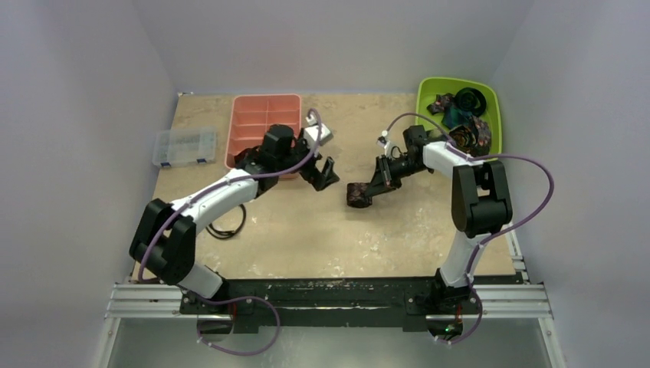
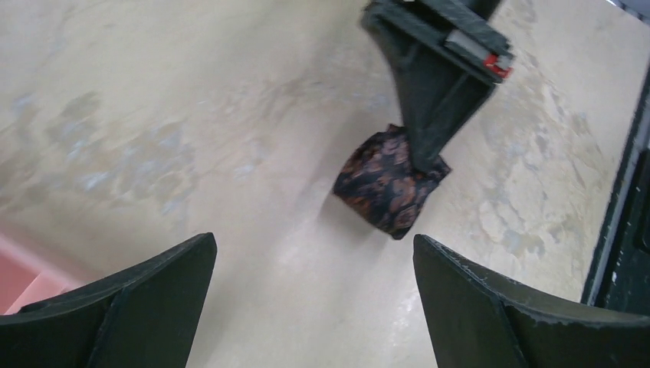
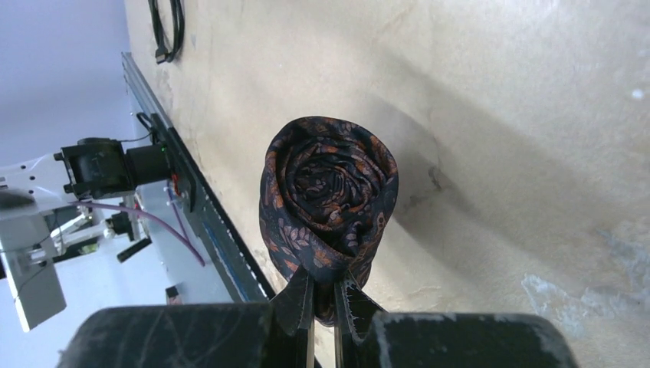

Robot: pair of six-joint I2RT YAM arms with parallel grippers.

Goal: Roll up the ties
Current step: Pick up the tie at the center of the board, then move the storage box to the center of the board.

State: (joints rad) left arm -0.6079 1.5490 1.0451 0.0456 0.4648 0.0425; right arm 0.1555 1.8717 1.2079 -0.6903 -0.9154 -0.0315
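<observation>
A dark brown-maroon patterned tie, rolled into a tight coil, hangs just above the table near its middle. My right gripper is shut on the coil's lower edge, pinching the fabric between its fingers. My left gripper stands wide open a short way left of the coil, with nothing between its fingers; it hovers over bare table. More ties lie in the green bin: a teal coil, a dark patterned coil and a multicolour one.
The green bin stands at the back right. A salmon compartment tray sits at the back, partly under my left arm. A clear plastic box is at the far left. A thin black cable loop lies by the left arm.
</observation>
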